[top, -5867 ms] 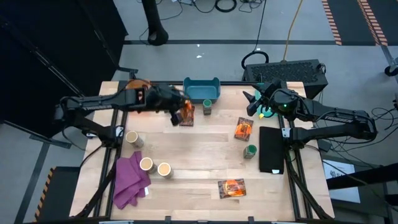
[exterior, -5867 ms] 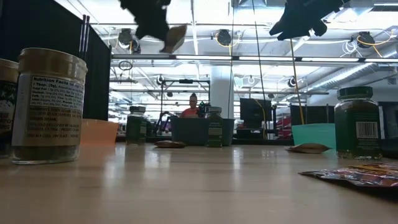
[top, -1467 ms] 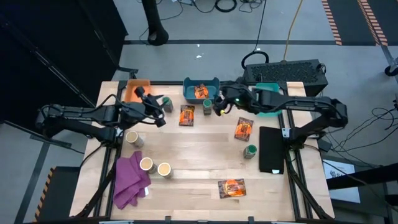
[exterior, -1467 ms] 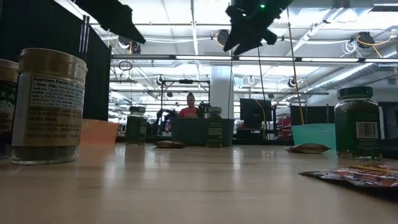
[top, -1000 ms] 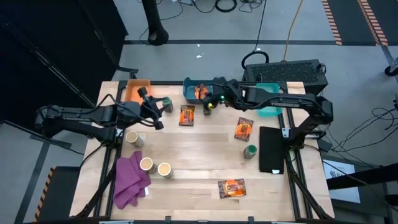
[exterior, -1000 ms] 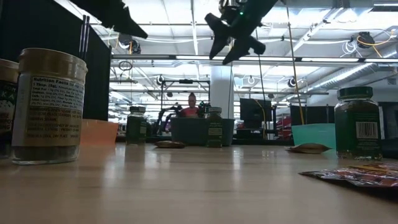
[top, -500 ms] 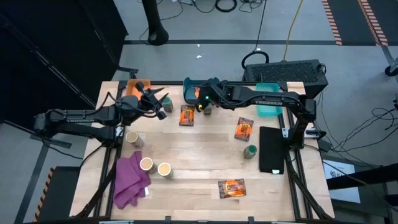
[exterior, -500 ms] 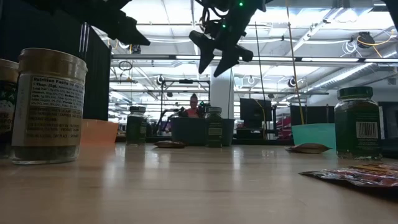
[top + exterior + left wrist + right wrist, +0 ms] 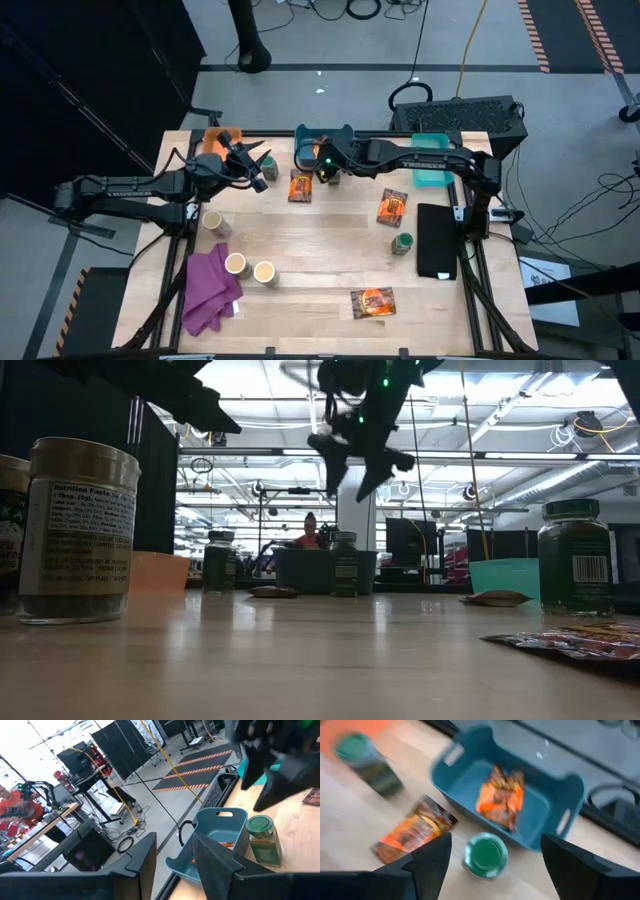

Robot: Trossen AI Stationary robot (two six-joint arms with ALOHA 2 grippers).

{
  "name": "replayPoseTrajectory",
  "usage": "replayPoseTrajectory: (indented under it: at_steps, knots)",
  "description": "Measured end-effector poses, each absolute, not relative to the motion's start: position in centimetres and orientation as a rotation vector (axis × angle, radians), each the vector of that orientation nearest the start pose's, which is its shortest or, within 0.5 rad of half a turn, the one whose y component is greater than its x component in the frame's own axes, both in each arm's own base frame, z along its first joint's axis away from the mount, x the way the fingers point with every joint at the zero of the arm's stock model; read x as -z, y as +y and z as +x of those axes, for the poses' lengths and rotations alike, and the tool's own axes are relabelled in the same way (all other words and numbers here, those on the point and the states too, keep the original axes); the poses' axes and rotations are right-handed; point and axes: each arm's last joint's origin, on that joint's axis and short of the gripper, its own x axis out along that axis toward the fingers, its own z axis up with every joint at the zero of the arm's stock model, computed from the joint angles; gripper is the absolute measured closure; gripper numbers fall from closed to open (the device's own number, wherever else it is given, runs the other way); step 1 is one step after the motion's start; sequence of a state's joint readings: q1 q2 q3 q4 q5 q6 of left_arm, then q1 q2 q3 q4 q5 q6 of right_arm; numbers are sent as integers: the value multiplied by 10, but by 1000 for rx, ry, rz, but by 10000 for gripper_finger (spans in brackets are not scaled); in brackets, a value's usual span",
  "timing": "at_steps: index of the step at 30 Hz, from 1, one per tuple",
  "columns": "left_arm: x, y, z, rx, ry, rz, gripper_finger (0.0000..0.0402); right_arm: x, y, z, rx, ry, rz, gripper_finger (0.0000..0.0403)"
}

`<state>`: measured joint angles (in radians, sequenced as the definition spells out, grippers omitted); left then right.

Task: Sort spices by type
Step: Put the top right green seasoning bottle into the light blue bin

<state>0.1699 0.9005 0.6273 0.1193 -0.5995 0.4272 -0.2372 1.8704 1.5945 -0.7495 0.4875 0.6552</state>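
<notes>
Item — dark-green jar (image 9: 332, 177), green lid up, standing upright on the table (image 9: 330, 250) at upper centre of the high view, just in front of the blue bin (image 9: 305, 135) and just right of an orange printed packet (image 9: 299, 186) lying flat. In the right wrist view the same jar (image 9: 485, 855) sits between that arm's two dark fingers, lid facing the camera, so its long axis is vertical and roughly in line with the approach from above.

Right gripper (image 9: 322, 161) — reaches across from the right of the frame and hangs above the jar, close to over it; fingers spread wide, holding nothing. In the low view the gripper (image 9: 355, 460) is high in the frame, well clear of the tabletop, with the jar (image 9: 345, 564) below it and slightly left. Judged relation: the jar lies straight down from this gripper, nearer to it than to the other arm, so a vertical descent with the jaws straddling the lid looks like the step in hand.

Blue bin — already holds one orange packet (image 9: 500, 799).

Left gripper (image 9: 252, 170) — upper left of the high view, near a second dark-green jar (image 9: 268, 163) and the orange bin (image 9: 211, 139); fingers part-closed, a gap between them in its wrist view, nothing seen pinched.

Remaining stock — three tan jars (image 9: 236, 264) at lower left beside the purple cloth (image 9: 208, 290); further packets (image 9: 392, 207) and another green jar (image 9: 402, 243) at right.
</notes>
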Motion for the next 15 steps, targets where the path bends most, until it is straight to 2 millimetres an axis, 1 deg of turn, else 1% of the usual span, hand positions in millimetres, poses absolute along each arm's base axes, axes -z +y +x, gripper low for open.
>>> replayPoseTrajectory:
  at_steps: [5, 10, 15]
  knots:
    - [-288, 50, 193, -724, 316, 438, 268, -249, -117, 389, 943, 826, 531, 84]
    - [-288, 50, 193, -724, 315, 438, 268, -232, -120, 396, 942, 858, 534, 73]
    - [-288, 50, 193, -724, 315, 438, 268, -224, -121, 400, 942, 869, 534, 71]
